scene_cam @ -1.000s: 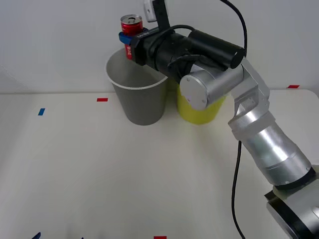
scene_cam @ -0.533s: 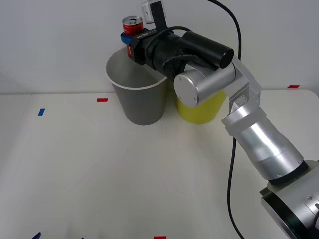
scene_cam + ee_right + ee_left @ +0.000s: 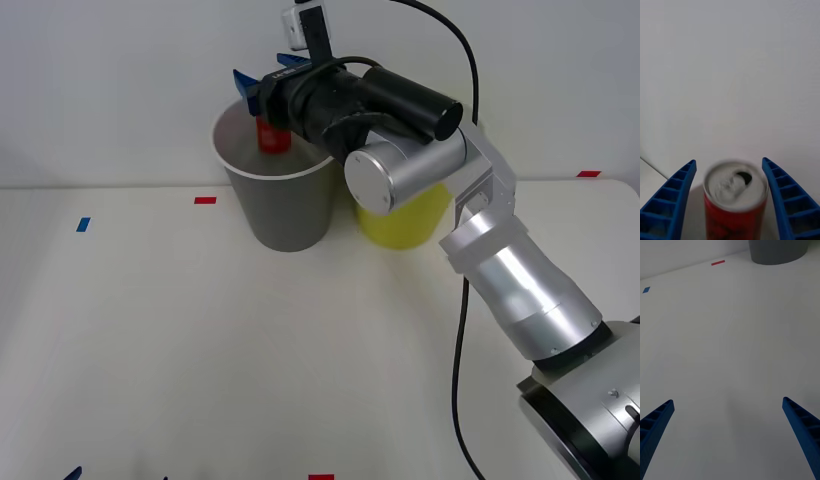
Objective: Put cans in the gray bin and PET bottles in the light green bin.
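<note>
Right arm is stretched out over the gray bin [image 3: 280,195], and the right gripper [image 3: 262,84] sits just above the bin's white rim with its blue fingers [image 3: 672,198] spread wide. The can [image 3: 272,133] is free of them: in the front view its red body shows inside the mouth of the gray bin, below the fingers and upright or close to it. From the right wrist view the can [image 3: 735,202] sits between the two splayed fingers with a clear gap on the left side only, silver top and dark pull-tab opening facing the camera, edges smeared, so whether it is resting on anything I cannot tell. The light green bin [image 3: 400,220] stands just beside the gray one on the robot's right, largely hidden behind the arm's silver elbow joint. Both bins sit at the far side of the white table [image 3: 200,350], which carries a few small tape marks, red [image 3: 205,200] near the gray bin and blue [image 3: 83,224] further to the left. Over on the other side, the left gripper [image 3: 730,435] hangs low over bare tabletop, fingers wide apart with nothing between them, the base of the gray bin [image 3: 777,251] well ahead of it
</note>
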`<state>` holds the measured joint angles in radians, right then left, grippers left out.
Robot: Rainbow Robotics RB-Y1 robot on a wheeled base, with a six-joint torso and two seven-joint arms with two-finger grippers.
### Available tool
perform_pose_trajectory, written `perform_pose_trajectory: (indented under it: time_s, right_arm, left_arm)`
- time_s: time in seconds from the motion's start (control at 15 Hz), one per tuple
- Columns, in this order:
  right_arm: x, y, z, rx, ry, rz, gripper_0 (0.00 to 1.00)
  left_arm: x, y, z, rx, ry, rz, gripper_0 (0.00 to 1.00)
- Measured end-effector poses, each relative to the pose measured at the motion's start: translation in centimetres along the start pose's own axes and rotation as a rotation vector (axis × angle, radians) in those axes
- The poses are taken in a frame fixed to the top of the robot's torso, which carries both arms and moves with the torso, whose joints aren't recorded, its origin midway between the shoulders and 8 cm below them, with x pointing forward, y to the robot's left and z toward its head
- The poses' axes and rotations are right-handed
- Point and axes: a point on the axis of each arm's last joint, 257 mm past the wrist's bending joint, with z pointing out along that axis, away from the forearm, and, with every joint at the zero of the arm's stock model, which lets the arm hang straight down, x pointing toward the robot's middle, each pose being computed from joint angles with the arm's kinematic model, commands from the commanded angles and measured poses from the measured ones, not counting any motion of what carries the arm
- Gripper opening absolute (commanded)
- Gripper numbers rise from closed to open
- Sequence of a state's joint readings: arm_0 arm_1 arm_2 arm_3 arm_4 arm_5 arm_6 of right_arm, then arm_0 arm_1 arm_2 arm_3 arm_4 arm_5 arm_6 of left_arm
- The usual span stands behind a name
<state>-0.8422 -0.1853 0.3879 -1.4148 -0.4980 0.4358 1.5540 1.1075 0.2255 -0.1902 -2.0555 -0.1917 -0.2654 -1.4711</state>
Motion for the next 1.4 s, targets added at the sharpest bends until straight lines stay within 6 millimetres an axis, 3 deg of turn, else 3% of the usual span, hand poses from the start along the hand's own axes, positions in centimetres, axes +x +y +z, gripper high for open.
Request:
perform_pose_trajectory:
  time_s: [0.27,0.47,0.6,0.67,1.0,1.4]
  right_arm:
    - [-2.8,1.5,-0.7,-0.029,-0.052,-0.039,1.00]
    - [-3.4,1.9,-2.5,-0.042,0.031,-0.084,1.00]
    - [-5.0,2.7,-5.6,-0.055,0.056,-0.113,1.00]
    - [-4.8,2.3,-7.3,-0.048,0.056,-0.109,1.00]
    - [-1.2,-1.2,-16.0,0.043,0.054,-0.077,1.00]
    - [2.4,-3.5,-27.5,0.258,0.058,-0.009,1.00]
  left_arm:
    - [0.0,0.0,0.0,0.000,0.000,0.000,1.00]
    - [0.0,0.0,0.0,0.000,0.000,0.000,1.00]
    - [0.0,0.0,0.0,0.000,0.000,0.000,1.00]
    - [0.0,0.0,0.0,0.000,0.000,0.000,1.00]
    - [0.0,0.0,0.0,0.000,0.000,0.000,1.00]
    - [0.0,0.0,0.0,0.000,0.000,0.000,1.00]
